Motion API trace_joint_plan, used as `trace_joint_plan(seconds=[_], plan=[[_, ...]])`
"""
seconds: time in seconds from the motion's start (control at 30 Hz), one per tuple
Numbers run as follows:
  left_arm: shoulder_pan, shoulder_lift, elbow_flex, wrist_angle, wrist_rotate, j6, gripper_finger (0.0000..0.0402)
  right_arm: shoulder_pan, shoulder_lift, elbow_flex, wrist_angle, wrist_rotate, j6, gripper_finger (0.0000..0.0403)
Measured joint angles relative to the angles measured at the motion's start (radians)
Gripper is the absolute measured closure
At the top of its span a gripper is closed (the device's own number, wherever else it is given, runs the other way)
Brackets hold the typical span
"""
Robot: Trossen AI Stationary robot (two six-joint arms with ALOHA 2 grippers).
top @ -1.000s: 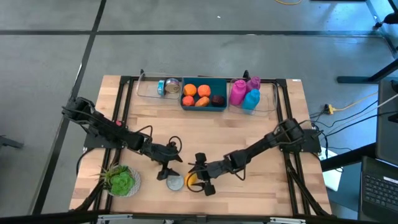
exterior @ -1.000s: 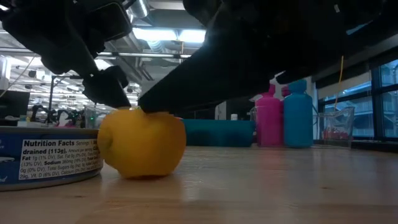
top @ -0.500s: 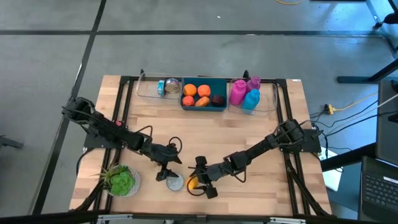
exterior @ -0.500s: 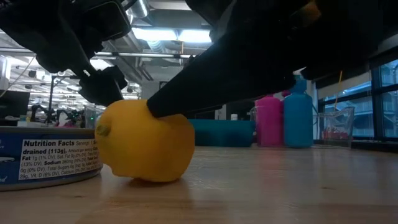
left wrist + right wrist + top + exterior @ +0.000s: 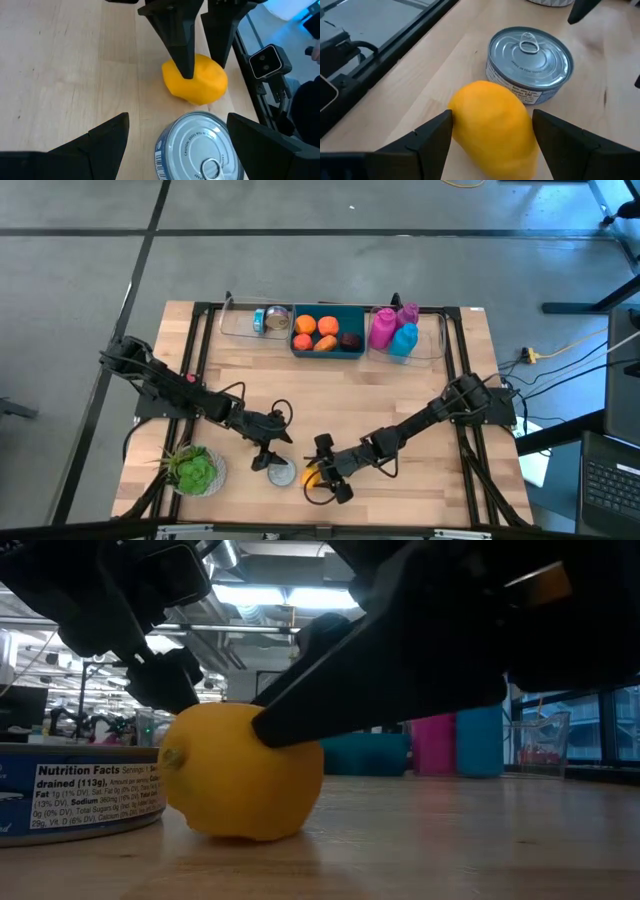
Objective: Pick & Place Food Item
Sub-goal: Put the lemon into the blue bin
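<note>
A yellow lemon point(image 5: 492, 127) lies on the wooden table near its front edge, next to a tin can point(image 5: 530, 62) with a pull-tab lid. My right gripper point(image 5: 322, 476) is part open around the lemon, which still rests on its underside point(image 5: 240, 832). My left gripper point(image 5: 175, 125) hangs open just above and behind the can point(image 5: 200, 150), its fingers either side of it and touching nothing. In the high view the can point(image 5: 281, 473) sits left of the lemon point(image 5: 311, 476). My right gripper has the lemon between its two fingers, which slant down from the table's right and far side. One finger point(image 5: 180, 45) bears on the lemon's upper side point(image 5: 192, 80); the other point(image 5: 222, 30) goes down behind it. The lemon's underside stays on the table.
At the far edge stand a blue bin point(image 5: 327, 332) of oranges and clear trays with pink and blue bottles point(image 5: 393, 330) and another can point(image 5: 262, 320). A green succulent in a white pot sits at the near left. The front edge is close to the lemon.
My right gripper has crept toward the table's near edge and rolled a little at the wrist. The lemon has shifted with it along the table toward the near edge and tipped slightly. The can stays where it was.
</note>
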Motion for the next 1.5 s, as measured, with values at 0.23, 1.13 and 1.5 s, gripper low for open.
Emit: trace_joint_plan(seconds=[0.23, 1.13, 1.5], plan=[[0.000, 0.000, 0.000, 0.000, -0.001, -0.016, 0.0075, -0.018, 0.010, 0.001, -0.019, 0.016, 0.017, 0.0131], [-0.003, 0.000, 0.000, 0.000, -0.001, 0.001, 0.0075, -0.053, -0.052, -0.006, -0.162, 0.180, 0.131, 0.0234], [-0.002, 0.000, 0.000, 0.001, -0.003, 0.004, 0.0075, -0.045, -0.145, -0.011, -0.323, 0.262, 0.129, 0.0237]])
